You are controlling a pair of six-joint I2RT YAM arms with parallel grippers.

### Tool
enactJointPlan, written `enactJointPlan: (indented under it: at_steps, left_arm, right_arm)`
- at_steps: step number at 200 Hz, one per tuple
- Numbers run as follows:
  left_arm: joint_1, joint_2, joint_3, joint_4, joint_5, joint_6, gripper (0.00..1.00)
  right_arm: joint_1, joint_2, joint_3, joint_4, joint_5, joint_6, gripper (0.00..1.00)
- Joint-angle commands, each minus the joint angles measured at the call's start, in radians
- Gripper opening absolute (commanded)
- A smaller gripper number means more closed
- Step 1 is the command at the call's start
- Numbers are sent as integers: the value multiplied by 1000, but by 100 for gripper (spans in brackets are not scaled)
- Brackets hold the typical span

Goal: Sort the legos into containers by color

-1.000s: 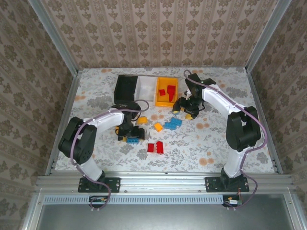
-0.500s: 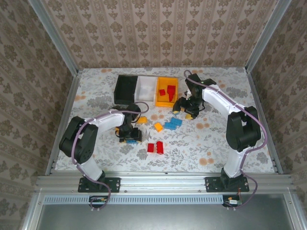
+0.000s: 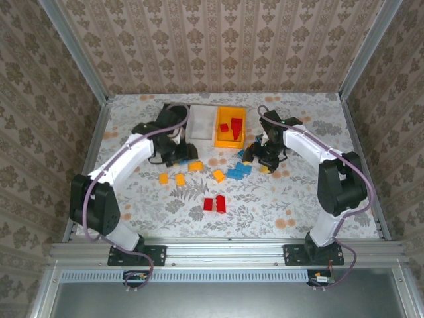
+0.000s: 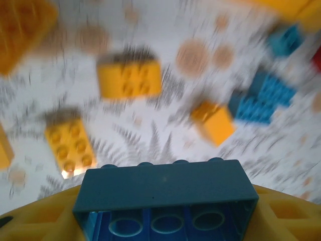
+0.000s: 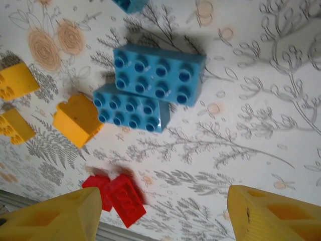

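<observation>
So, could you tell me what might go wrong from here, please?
The left gripper holds a blue studded plastic brick, and its wrist view is motion-blurred; the brick could slip free. The open right gripper hangs over two touching blue bricks beside a yellow brick; closing may shove a neighbour.

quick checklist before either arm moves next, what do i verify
1. Left gripper jaws hold blue brick: ok.
2. Held brick above a bin: not ok, table lies below it.
3. Bin for blue known: cannot tell; orange bin holds red bricks, white bin looks empty.
4. Right gripper jaws open, empty: ok.
5. Blue pair under right gripper separated for a single pick: not ok, they touch.
</observation>
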Motion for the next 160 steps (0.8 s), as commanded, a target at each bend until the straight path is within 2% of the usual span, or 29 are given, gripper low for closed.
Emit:
enactJointPlan:
  at_steps: [1,67,111,147,160]
  left_arm:
    - [41,122,121,86,92,-68,60]
    - [63,475,490,152,132,-185,62]
    - [70,598,629,133,151,-226,73]
    - [71,626,672,110,151,-227,90]
    - [73,616,665,105,148,-222,93]
  right_arm:
    - [-5,-89,-54,5,23,25,69]
    - [2,-277,-273,31,46,84,69]
    - [-1,-313,-264,-30,126,45,69]
    - [-42,-295,-245,-29,150,28,70]
    - [-60,-259,-203,-34,156,2,69]
